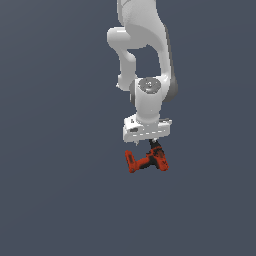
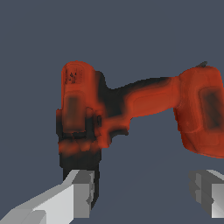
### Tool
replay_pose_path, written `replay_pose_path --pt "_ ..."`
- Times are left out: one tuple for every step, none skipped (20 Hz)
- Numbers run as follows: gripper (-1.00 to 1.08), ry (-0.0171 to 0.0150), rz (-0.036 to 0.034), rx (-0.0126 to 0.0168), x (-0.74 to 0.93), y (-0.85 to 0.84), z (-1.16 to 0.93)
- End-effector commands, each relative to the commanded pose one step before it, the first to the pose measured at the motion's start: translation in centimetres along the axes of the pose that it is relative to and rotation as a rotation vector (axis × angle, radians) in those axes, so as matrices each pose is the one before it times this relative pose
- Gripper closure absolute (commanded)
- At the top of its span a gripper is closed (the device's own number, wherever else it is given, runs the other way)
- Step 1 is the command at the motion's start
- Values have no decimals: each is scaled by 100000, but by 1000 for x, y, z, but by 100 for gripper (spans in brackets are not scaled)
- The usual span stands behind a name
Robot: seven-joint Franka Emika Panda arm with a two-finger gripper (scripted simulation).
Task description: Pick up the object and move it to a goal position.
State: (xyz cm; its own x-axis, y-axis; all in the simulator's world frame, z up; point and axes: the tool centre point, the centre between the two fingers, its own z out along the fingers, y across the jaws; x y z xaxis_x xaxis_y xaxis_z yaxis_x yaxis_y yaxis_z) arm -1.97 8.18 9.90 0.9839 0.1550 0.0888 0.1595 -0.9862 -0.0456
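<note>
Flat slate-blue ground fills both views; I see no edge, seam or corner of any surface, so I cannot place anything against a border and cannot say whether it is a tabletop or floor.

Count: one arm, white, entering from the top of the exterior view; one pincer; one drill. Nothing else shows.

Drill: red-orange, L-shaped, with black patches and a black chuck end. In the exterior view it sits directly under the white hand, its dark end up against the underside of the hand and the battery foot pointing toward the exterior view's left. No shadow is rendered, so I cannot tell whether it rests on the ground or hangs above it.

Pincer, wrist view: two grey-white fingers, well apart, spread wide. One fingertip lies against or just in front of the black chuck end of the drill; I cannot tell contact from overlap. The other fingertip stands clear of the drill, with bare ground between it and the body. The wide part of the drill lies beyond the fingertips, not between them. I cannot confirm a grasp.

Open room: uniform ground surrounds the drill on all sides in the exterior view, unobstructed.
</note>
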Motion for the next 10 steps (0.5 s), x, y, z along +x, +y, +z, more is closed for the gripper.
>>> replay_pose_path --pt "-60 2578 -2614 1198 -355 -1321 993" --pt "-60 921 -926 428 -144 -475 345" --pt "-60 869 -863 400 -142 -446 318" --pt "-60 818 -804 374 -139 -418 290" --pt "-60 764 -743 346 -135 -389 266" --pt "-60 714 -688 320 -130 -362 241" --pt "-60 661 -631 294 -124 -334 218" --pt "-60 609 -576 269 -117 -307 196" --pt "-60 557 -523 244 -109 -280 175" --pt "-60 502 -469 218 -100 -252 156"
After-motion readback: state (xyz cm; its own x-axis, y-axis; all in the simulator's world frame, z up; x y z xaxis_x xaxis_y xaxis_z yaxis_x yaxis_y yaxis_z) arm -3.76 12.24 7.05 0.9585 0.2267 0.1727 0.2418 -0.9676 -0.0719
